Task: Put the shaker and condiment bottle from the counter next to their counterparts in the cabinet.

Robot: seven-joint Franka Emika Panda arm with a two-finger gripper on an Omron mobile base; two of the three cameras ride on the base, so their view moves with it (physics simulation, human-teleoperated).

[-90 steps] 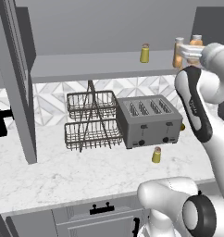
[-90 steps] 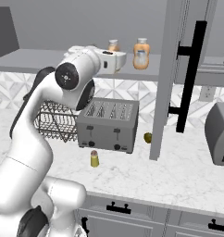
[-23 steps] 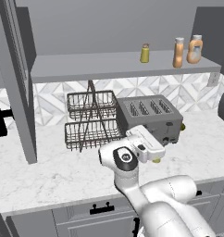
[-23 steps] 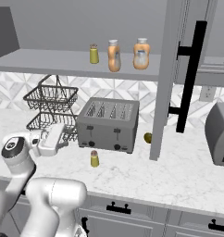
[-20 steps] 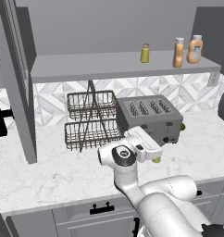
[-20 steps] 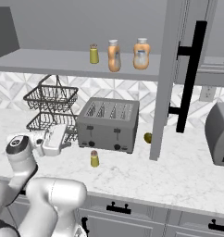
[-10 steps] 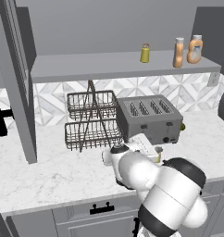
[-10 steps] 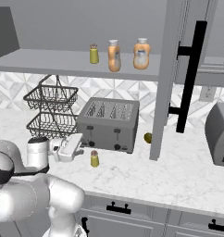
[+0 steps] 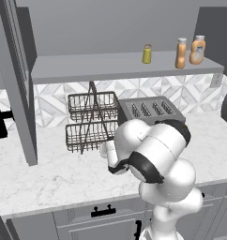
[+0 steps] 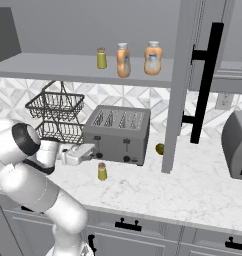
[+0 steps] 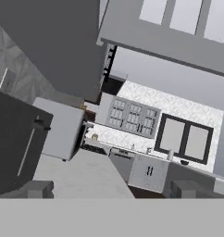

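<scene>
The small olive-yellow shaker stands on the marble counter in front of the toaster. My gripper hovers just above and left of it, open and holding nothing; in the hand view its fingertips stand wide apart. On the cabinet shelf the straight-sided orange condiment bottle stands beside the pear-shaped orange bottle, with a yellow shaker further left. The left base view shows the same three on the shelf: shaker, condiment bottle, pear-shaped bottle.
A grey toaster sits behind the counter shaker, and a two-tier wire basket stands to its left. The open cabinet door with a black handle hangs right of the toaster, a small olive object at its foot. A dark appliance is far right.
My hand has come down from the shelf bottles to the counter, near the toaster and the shaker. The arm's body has swung round and now covers the toaster's front in the left base view.
</scene>
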